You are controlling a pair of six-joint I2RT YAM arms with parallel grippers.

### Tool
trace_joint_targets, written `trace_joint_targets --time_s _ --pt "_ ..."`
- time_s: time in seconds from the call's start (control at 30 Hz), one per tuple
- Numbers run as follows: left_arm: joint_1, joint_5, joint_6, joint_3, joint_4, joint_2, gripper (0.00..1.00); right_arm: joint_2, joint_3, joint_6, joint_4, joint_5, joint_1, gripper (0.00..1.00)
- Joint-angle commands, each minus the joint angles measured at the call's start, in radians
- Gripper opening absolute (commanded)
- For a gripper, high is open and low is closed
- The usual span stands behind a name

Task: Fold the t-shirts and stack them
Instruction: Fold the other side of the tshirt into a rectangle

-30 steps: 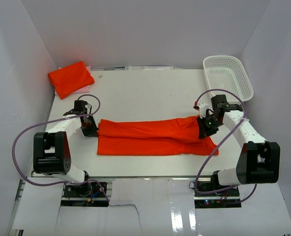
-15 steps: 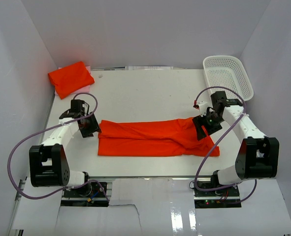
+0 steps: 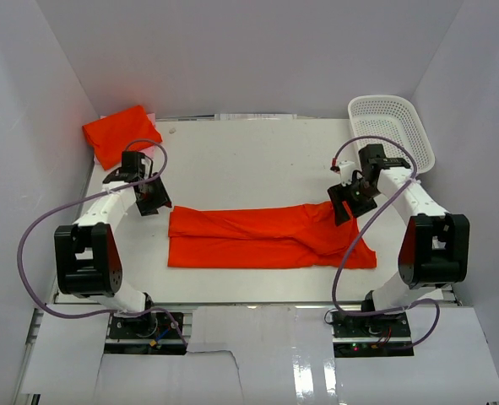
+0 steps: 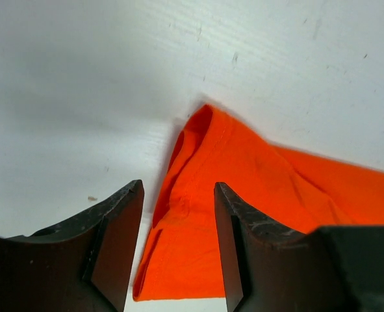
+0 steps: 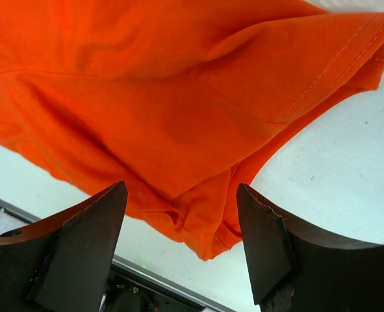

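- Across the middle of the table (image 3: 257,156) you have the long orange t-shirt (image 3: 266,239) lying flat. It is folded lengthwise into a band running left to right, with its near edge straight and its far edge rumpled toward the right end.
- At the band's left end, your left gripper (image 3: 152,201) sits just past the far-left corner of the cloth. From overhead you cannot tell whether it touches the fabric.
- Through the left wrist camera you see its two dark fingers (image 4: 117,240) standing apart with nothing between them. The shirt's hemmed corner shows in the gap, lying on the white surface beyond.
- At the right end, your right gripper (image 3: 344,202) hangs over the far-right corner of the shirt.
- Through the right wrist camera, that gripper's jaws are spread wide and grip nothing. Orange cloth with a stitched hem fills most of the view, and a small bunched corner lies in the gap.
- Over in the far-left corner of the table you have a second orange t-shirt (image 3: 121,135), folded into a compact square and well apart from the long one.
- Near the far-right corner stands a white mesh basket (image 3: 391,128), close to the right wall.
- Looping out from each arm you see a purple cable (image 3: 27,245).
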Motion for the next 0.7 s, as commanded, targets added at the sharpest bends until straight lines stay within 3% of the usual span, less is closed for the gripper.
trace_joint_targets --time_s 0.0,0.2,0.67 --pt "-0.005 -0.014 0.025 0.102 0.024 0.030 0.58 0.039 0.030 0.036 0.079 0.018 -0.013 0.74" --pt "-0.005 -0.059 0.011 0.188 0.004 0.112 0.59 0.110 0.082 0.065 0.160 0.009 -0.068 0.75" --pt "-0.005 -0.040 -0.006 0.161 0.038 0.131 0.59 0.259 0.153 0.098 0.260 -0.060 -0.150 0.73"
